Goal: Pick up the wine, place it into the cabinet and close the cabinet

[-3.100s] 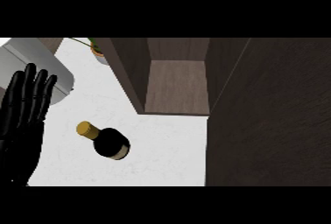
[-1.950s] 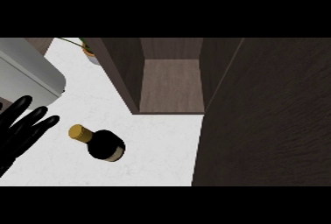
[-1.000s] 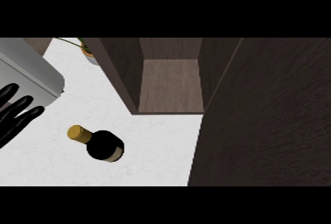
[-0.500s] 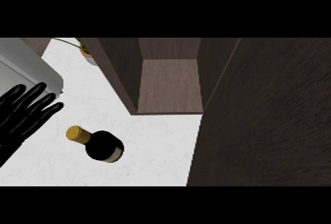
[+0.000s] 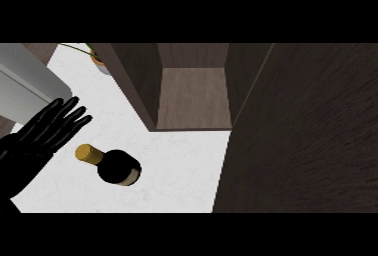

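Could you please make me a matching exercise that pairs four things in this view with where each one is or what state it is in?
Things:
1. wine bottle
2. left robot hand
3. cabinet
4. plant

Descriptions:
A. open, fingers straight, at the view's left edge
B. at the top of the view, left of the cabinet
C. on the white counter, with a gold cap
D. open, its wooden shelf showing

Pairs: 1-C; 2-A; 3-D; 4-B
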`<state>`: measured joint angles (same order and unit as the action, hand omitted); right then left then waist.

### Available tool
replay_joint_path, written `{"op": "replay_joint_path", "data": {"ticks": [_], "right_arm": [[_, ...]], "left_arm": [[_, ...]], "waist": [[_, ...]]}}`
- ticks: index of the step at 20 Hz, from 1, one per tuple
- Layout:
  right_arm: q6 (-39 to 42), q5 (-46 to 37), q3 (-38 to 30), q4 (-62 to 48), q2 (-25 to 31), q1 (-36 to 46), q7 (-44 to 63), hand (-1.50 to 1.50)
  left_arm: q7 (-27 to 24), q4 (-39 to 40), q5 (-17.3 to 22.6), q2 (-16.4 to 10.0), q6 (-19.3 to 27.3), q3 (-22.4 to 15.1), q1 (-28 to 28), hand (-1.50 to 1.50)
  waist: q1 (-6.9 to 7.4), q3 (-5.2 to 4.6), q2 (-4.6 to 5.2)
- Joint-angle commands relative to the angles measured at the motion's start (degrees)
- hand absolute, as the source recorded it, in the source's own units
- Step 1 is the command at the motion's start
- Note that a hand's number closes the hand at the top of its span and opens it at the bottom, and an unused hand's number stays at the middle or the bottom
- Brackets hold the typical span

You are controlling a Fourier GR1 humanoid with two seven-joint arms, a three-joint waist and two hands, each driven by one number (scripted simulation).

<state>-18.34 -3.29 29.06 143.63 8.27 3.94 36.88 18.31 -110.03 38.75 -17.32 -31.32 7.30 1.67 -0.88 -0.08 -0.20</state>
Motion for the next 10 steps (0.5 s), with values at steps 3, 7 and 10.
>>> {"op": "replay_joint_path", "data": {"ticks": [3, 7, 10], "right_arm": [[-2.09, -7.82, 2.91, 11.33, 2.22, -0.80, 6.25, -1.50], [-2.58, -6.72, 3.49, 11.56, 3.95, -3.62, 2.62, -1.50], [-2.36, -5.33, 3.48, 11.48, 5.75, -5.41, 1.19, -1.50]], "left_arm": [[-5.44, 7.86, -6.77, 1.70, -3.48, 0.77, 1.62, -1.50], [-11.79, 11.10, -13.95, 4.21, -5.65, 0.61, -1.09, -1.50], [-15.67, 17.11, -14.97, 1.75, -9.88, 3.20, -0.29, -1.50]], "waist": [[-0.27, -0.02, -0.05], [-0.21, 0.02, -0.08], [-0.16, 0.03, 0.02]]}}
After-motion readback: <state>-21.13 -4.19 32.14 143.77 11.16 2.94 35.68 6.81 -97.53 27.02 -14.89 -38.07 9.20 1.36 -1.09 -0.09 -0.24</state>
